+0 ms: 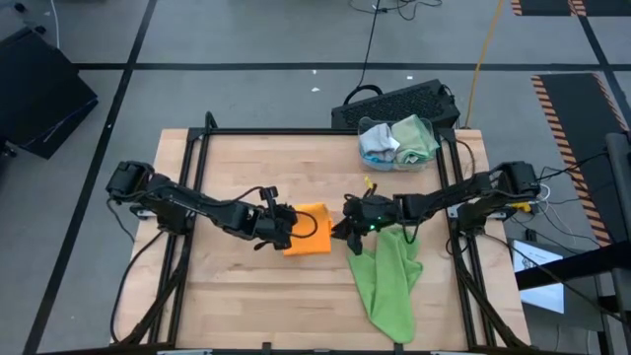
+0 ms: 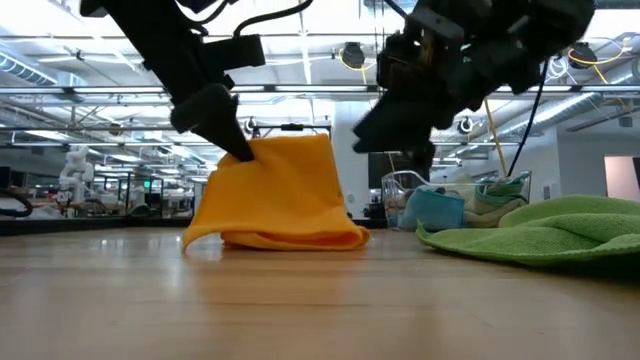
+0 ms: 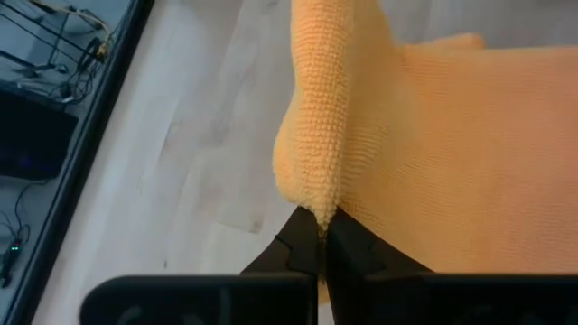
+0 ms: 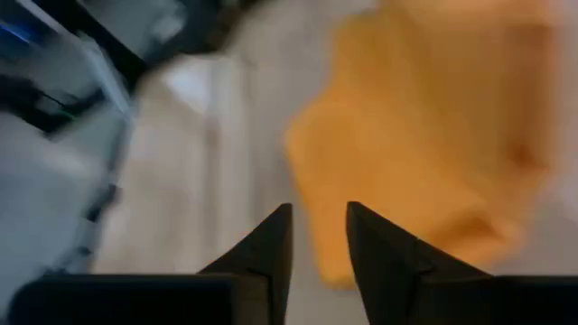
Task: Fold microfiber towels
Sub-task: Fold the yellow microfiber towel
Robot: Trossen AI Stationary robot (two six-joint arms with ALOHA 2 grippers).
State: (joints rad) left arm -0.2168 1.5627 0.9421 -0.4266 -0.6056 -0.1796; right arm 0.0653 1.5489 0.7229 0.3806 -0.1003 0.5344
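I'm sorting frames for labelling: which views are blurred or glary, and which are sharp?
Right wrist view: orange towel and background smeared. Left wrist view: sharp, its weave shows at the left tool. Low view: bright ceiling lights behind, arms silhouetted. High view: evenly lit, green towel clear.

Left gripper pinching shut mid-table, arm reaching inward. Right gripper standing slightly open just opposite, holding nothing.
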